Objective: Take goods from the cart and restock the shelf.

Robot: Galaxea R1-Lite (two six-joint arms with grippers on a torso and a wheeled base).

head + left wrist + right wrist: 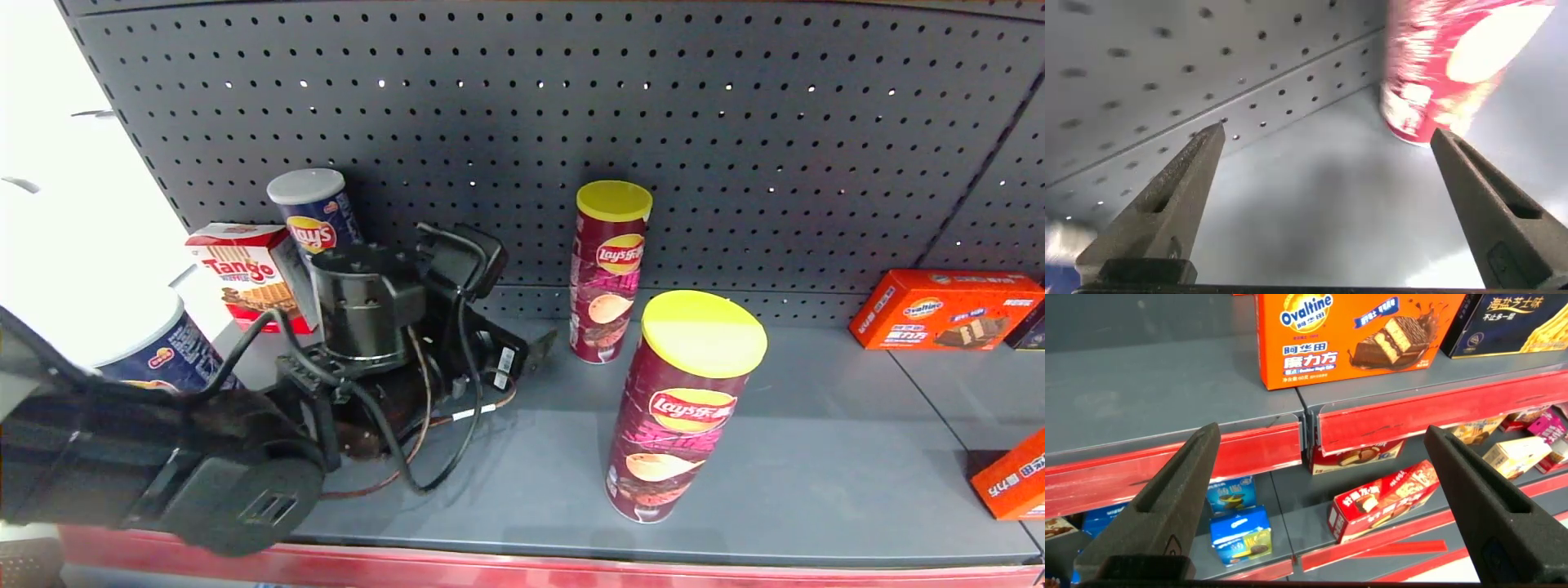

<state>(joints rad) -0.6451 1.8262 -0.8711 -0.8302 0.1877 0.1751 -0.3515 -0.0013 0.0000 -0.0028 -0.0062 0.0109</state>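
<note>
Two maroon chip cans with yellow lids stand upright on the grey shelf board (816, 457). The rear can (608, 273) is close to the perforated back panel (571, 98). The front can (682, 408) is nearer the shelf's red edge strip (490, 567), a little to the right, and the two stand apart.

The left hand (1327, 135) lies low over the board just beside the rear can's foot. Its fingers are spread wide and hold nothing. In the left wrist view that can stands beyond the fingertips, off toward one finger rather than between them.

Behind the left arm a blue chip can (314, 216) with a grey lid stands against the back panel. A red and white wafer box (245, 273) is just beside it on its left. A second blue can (155, 351) shows at the left edge, nearer the camera.

Far to the right an orange box (939, 310) lies flat at the back of the shelf, and another orange box (1012, 482) is cut off by the right edge.

The right hand (1323, 431) is likewise spread and empty. It faces a shelf front with a red rail (1437, 416), above which stands an orange biscuit box (1331, 339) next to a dark box (1511, 322). On the lower shelves below lie blue packets (1239, 535) and red boxes (1384, 502).
</note>
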